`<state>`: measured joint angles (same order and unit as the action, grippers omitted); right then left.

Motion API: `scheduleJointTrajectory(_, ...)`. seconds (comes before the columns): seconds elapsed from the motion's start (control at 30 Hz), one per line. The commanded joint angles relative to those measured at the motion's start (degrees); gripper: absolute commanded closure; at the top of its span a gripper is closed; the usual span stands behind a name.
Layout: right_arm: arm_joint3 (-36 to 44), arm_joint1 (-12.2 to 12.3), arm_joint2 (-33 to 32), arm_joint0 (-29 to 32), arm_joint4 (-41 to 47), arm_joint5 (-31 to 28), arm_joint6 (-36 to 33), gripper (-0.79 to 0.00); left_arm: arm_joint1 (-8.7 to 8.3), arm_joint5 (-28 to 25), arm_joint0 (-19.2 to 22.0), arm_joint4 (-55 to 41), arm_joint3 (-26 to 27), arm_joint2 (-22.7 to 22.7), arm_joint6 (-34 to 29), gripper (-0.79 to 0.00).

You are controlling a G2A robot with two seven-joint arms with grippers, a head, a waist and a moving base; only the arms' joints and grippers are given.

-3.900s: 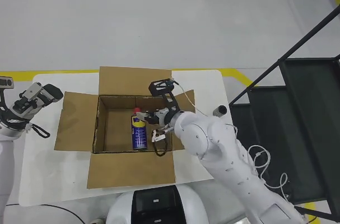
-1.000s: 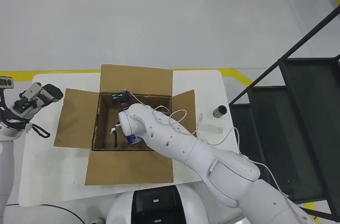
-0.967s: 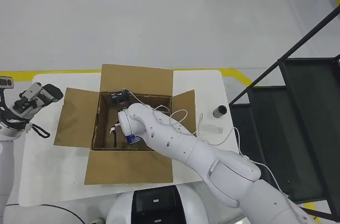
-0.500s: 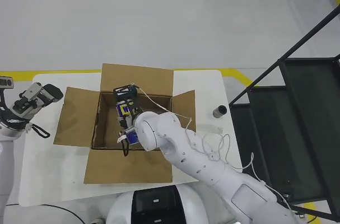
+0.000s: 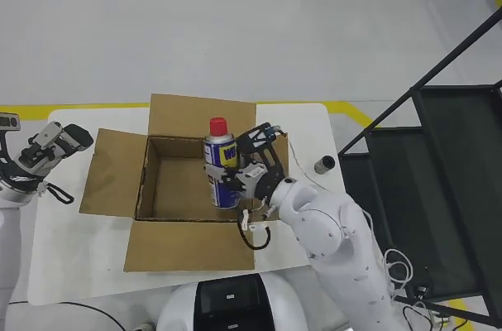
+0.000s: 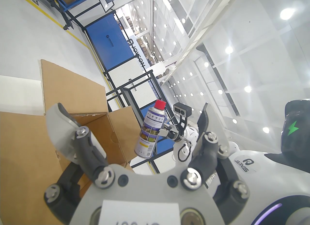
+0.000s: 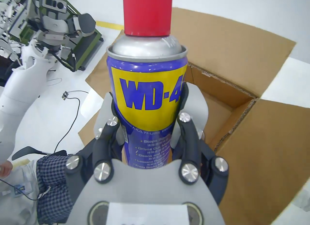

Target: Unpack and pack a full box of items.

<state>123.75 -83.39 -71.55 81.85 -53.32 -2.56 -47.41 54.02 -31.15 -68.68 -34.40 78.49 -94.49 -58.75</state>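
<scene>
The right pincer (image 7: 149,104) is closed on the spray can (image 7: 147,78). Its two fingers (image 7: 106,112) press on the lower half of the can's body, one on each side. The can stands upright in the grip, with the red cap on top and the blue and yellow body under it.

Directly below this pincer and the can is the cardboard box (image 5: 199,119). It is open, with its four flaps spread outward. In the top view the can (image 5: 220,161) hangs above the right part of the opening, close to the right wall, and the right pincer (image 5: 238,172) is just beside it on that side. The box rests on the white table (image 5: 69,248).

Further from the pincer, past the right flap of the box, a small dark cylinder (image 5: 323,165) stands on the table, apart from the box.

Farthest away, on the other side of the box, is the left pincer (image 5: 54,142), near the left edge of the table and well apart from the can. Its fingers (image 6: 63,119) are spread wide and nothing is between them. In the left wrist view the left pincer (image 6: 130,119) faces across the box toward the lifted can (image 6: 151,130).
</scene>
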Motion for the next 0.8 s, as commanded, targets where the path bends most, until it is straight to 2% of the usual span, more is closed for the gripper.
scheduleJointTrajectory(0.0, 1.1, 0.4, -4.2, 3.7, 5.4, -3.8, 3.5, 0.0, 0.0, 0.0, 0.0, 0.0, 0.0, 0.0, 0.0, -0.785)
scheduleJointTrajectory(0.27, 2.3, 1.8, -15.6, 15.5, 18.5, -16.8, 13.8, 0.0, 0.0, 0.0, 0.0, 0.0, 0.0, 0.0, 0.0, -0.785)
scheduleJointTrajectory(0.77, 2.2, 1.9, -16.3, 16.1, 18.7, -17.4, 14.1, 0.0, 0.0, 0.0, 0.0, 0.0, 0.0, 0.0, 0.0, -0.785)
